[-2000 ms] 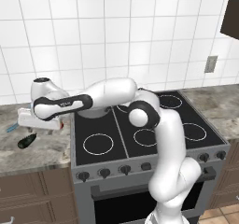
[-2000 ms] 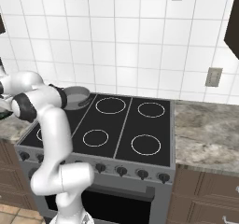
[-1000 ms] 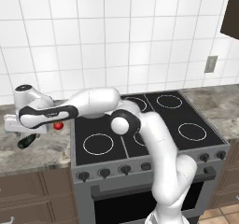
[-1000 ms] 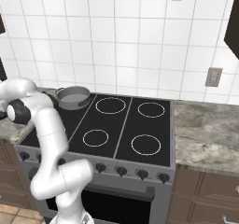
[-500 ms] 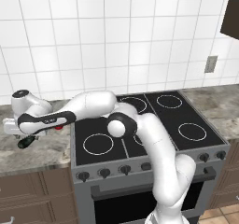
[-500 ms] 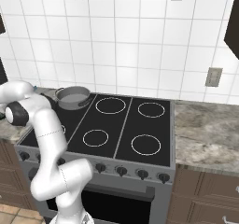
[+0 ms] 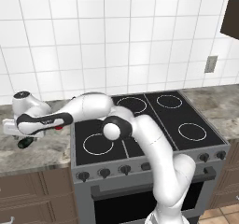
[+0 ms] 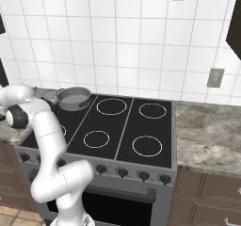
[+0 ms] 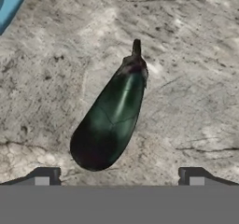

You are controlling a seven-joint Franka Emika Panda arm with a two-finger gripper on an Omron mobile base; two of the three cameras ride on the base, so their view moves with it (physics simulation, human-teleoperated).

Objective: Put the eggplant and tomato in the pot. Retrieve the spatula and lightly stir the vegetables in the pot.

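Glossy eggplant (image 9: 112,118) on matt mottled stone counter (image 9: 186,55).

The speckled grey stone counter (image 9: 186,55) carries the dark eggplant (image 9: 111,115), lying slantwise at the centre of the hand view, stem toward the top. A blue spatula (image 9: 10,3) lies at the upper left corner.

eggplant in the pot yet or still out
Out. The eggplant lies flat on the counter, under the open end effector; the pot sits on the stove.
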